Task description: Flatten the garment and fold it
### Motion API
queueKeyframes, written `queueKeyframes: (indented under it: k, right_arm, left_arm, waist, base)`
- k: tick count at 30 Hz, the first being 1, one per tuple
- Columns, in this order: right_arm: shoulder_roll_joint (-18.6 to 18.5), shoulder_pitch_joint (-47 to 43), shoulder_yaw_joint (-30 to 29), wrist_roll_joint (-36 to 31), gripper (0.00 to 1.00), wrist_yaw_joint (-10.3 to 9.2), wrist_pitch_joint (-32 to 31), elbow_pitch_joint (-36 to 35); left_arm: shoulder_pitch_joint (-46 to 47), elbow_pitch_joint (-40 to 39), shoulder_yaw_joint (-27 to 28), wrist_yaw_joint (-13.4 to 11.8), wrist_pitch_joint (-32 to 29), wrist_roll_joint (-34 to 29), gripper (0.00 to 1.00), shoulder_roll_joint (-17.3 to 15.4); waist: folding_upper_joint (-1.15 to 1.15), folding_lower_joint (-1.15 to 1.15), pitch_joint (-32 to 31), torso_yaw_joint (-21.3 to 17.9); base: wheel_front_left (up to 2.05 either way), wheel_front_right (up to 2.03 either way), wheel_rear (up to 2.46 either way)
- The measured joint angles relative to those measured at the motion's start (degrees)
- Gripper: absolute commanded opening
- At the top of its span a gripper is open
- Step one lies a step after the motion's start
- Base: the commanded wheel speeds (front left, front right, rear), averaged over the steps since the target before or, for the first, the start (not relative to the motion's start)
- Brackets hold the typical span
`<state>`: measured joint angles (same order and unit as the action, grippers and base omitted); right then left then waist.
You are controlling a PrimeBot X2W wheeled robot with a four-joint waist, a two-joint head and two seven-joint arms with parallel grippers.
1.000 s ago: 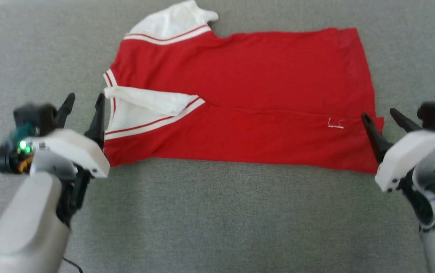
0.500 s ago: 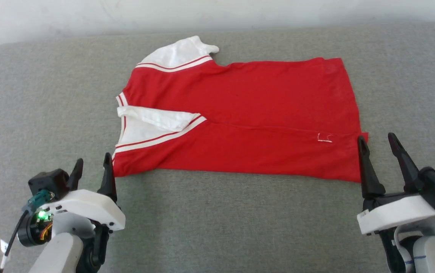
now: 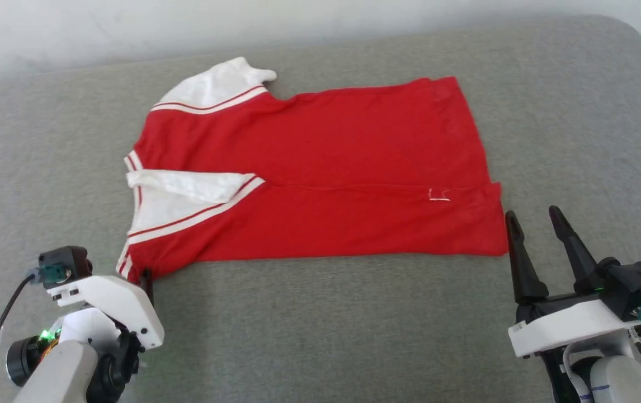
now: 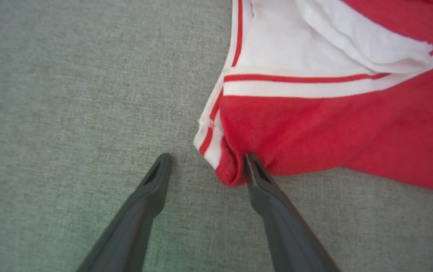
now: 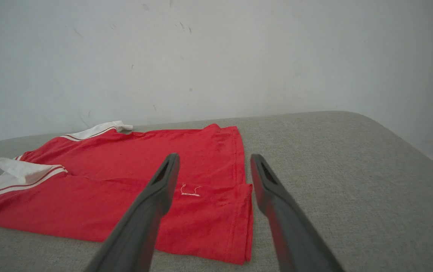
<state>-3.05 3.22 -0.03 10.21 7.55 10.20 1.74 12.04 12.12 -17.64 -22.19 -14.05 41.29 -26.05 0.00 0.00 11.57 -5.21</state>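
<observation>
Lying lengthwise across a grey cushioned surface (image 3: 320, 324), the garment (image 3: 320, 162), a red jersey, rests flat with its white-trimmed armholes toward the robot's left and its hem toward the right. One long side appears to be turned in over the middle. The left gripper (image 4: 206, 158) sits at the near armhole-end corner (image 4: 228, 175) with jaws spread, one finger (image 4: 260, 181) touching the rolled red edge and the other over bare cushion. The right gripper (image 3: 533, 214), jaws equally wide, hovers just beside the near hem corner (image 3: 494, 244) without touching it. Neither holds cloth. The step in hand looks like a two-corner pickup for the next fold. Doing it well likely means sliding a finger under every layer at each corner before closing and pinching both ends together. It also means lifting evenly so the near edge keeps taut, then laying it onto the far edge (image 3: 354, 96) without dragging the body. The upturned white flap (image 3: 186, 187) at the armhole end could bunch and is worth smoothing.
</observation>
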Motion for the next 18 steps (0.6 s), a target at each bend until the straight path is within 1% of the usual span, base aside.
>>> queueKeyframes:
  k: [4,6,7,13,16,18]
  right_arm:
    - [0.00,0.00,0.41,0.00,1.00,0.00,-0.02,0.41]
    - [-0.01,0.00,0.54,-0.04,1.00,0.00,-0.09,0.71]
    - [-0.01,0.01,0.58,-0.04,1.00,0.00,-0.10,0.87]
    - [0.00,0.86,-0.03,-1.09,1.00,0.00,-1.19,2.23]
    - [0.00,2.89,-1.15,-1.71,1.00,0.00,-4.39,4.20]
    - [0.02,4.83,-2.67,-1.78,1.00,0.00,-8.25,6.19]
  left_arm:
    - [0.24,-0.11,-0.78,-0.19,-5.67,1.10,1.00,-1.89]
    - [0.48,-0.68,-0.94,-0.04,-7.80,1.60,0.23,-3.18]
    - [0.49,-1.10,-1.02,-0.04,-8.23,1.68,0.00,-3.43]
    - [0.46,-2.72,-1.79,0.51,-8.02,1.66,0.00,-3.30]
    - [0.47,-2.87,-2.18,0.98,-6.90,1.47,0.00,-3.08]
    - [0.48,-2.76,-2.37,1.37,-6.08,1.38,0.00,-2.93]
  waist:
    - [0.00,0.00,0.32,-1.55]
    - [0.00,0.00,0.46,-2.14]
    - [0.00,0.00,0.53,-2.37]
    - [0.00,0.00,0.68,-2.38]
    - [0.00,0.00,0.73,-1.74]
    - [0.00,0.00,0.80,-1.23]
  base:
    - [0.00,0.00,0.00]
    - [0.00,0.00,0.00]
    - [0.00,0.00,0.00]
    - [0.00,0.00,0.00]
    - [0.00,0.00,0.00]
    - [0.00,0.00,0.00]
